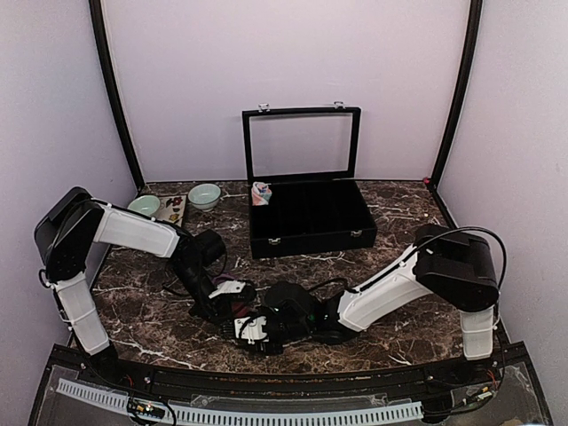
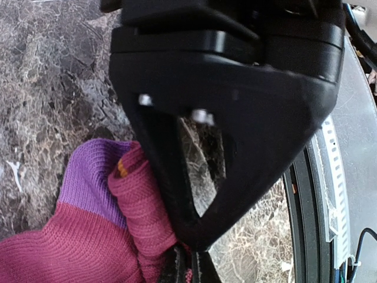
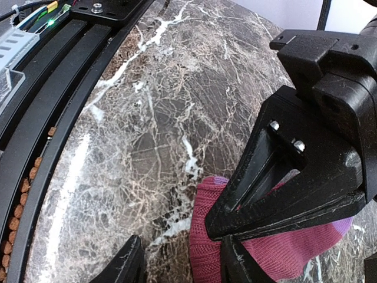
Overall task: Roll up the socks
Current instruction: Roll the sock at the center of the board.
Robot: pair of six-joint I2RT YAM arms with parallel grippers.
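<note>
The maroon sock with its purple toe lies on the marble near the table's front edge, with a rolled fold showing a spot of orange. My left gripper is shut on this fold. My right gripper stands open around the sock's ribbed edge, one finger still apart from the fabric. In the top view the left gripper and the right gripper meet and hide the sock. The salmon-pink sock sits folded in the black case's back left corner.
A black case with its lid raised stands at the back centre. Two mint bowls and a small tray are at the back left. A black rail runs along the front edge.
</note>
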